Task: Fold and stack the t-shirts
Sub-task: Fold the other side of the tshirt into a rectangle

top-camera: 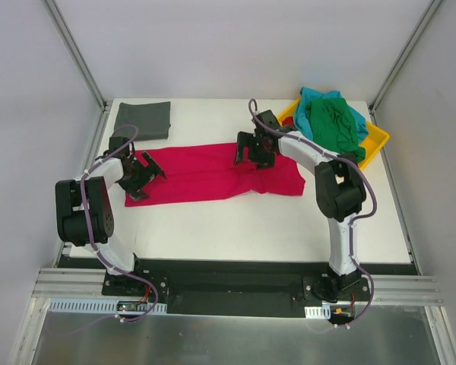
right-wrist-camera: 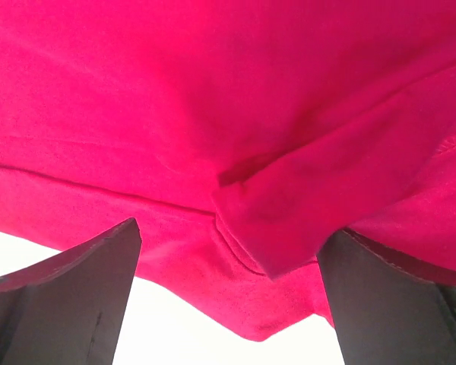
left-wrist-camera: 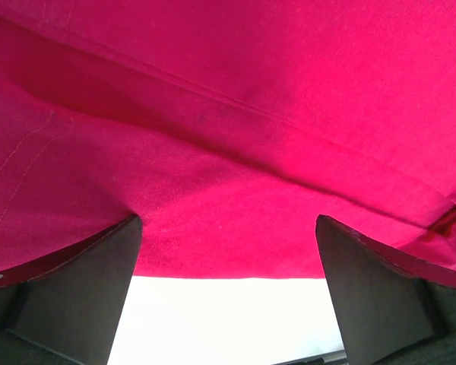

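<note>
The left claw (top-camera: 142, 175) is released, its two dark fingers (left-wrist-camera: 83, 296) spread wide with nothing pinched between them. It sits low at the left end of the crimson red t-shirt (top-camera: 205, 171). In the left wrist view the shirt's near edge runs across just past the fingertips, and a strip of the white desk (top-camera: 251, 228) shows between them. A stitched seam crosses the cloth above.

The right claw (top-camera: 252, 152) is also released, fingers (right-wrist-camera: 76, 296) wide apart. It hangs over the right part of the same shirt, close to its far edge. In the right wrist view a small turned-over flap of red cloth lies in the gap, nearer the right finger, but neither finger presses on it. Below the flap the cloth ends in a wavy edge on the bare desk.

The red t-shirt lies flat as a long band across the middle of the desk, running left to right between the two claws. Its right end is slightly rumpled.

Beyond the left arm, at the far-left corner, the dark grey t-shirt (top-camera: 143, 119) rests as a neat folded rectangle, apart from the red one. At the far-right corner the yellow tray (top-camera: 380, 137) sits at an angle. The green t-shirt (top-camera: 333, 125) is heaped in it on top of the teal t-shirt (top-camera: 313, 96), both unfolded.
</note>
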Controlling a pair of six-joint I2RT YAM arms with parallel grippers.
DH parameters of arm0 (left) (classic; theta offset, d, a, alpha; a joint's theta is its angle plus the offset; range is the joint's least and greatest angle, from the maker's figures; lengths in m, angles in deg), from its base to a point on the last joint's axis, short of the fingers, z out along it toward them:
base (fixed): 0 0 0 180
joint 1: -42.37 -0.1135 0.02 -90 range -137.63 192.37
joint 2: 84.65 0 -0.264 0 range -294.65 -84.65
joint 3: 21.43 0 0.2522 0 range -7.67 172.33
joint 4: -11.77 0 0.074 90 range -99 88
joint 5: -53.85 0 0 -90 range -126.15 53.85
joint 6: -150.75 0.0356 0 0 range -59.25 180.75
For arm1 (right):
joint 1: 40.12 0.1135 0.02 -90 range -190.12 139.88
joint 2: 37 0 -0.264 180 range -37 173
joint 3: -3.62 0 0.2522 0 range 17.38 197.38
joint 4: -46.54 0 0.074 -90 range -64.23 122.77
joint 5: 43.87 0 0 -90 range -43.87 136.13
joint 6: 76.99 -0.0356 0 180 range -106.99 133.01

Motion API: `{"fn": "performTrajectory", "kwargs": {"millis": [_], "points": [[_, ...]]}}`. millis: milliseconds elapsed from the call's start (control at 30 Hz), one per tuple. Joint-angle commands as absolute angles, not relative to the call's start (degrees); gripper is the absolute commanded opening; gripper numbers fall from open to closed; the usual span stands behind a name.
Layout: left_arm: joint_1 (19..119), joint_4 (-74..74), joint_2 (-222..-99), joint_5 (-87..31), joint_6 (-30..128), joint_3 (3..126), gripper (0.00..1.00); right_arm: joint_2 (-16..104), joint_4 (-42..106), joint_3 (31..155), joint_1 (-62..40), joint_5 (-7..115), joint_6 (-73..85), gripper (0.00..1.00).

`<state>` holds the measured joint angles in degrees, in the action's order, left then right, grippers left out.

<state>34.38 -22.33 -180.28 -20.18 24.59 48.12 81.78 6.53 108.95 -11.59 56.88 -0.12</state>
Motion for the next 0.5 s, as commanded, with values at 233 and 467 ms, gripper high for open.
{"fn": "performTrajectory", "kwargs": {"millis": [233,467], "points": [[32.61,-23.53,-177.82,-29.38,27.71,44.71,0.99,79.54,6.25,115.11,-11.47,57.03,2.63,0.96],[32.52,-24.4,-176.14,-31.31,27.27,43.75,0.99,68.49,4.91,100.39,-11.47,52.12,5.01,0.96]]}}
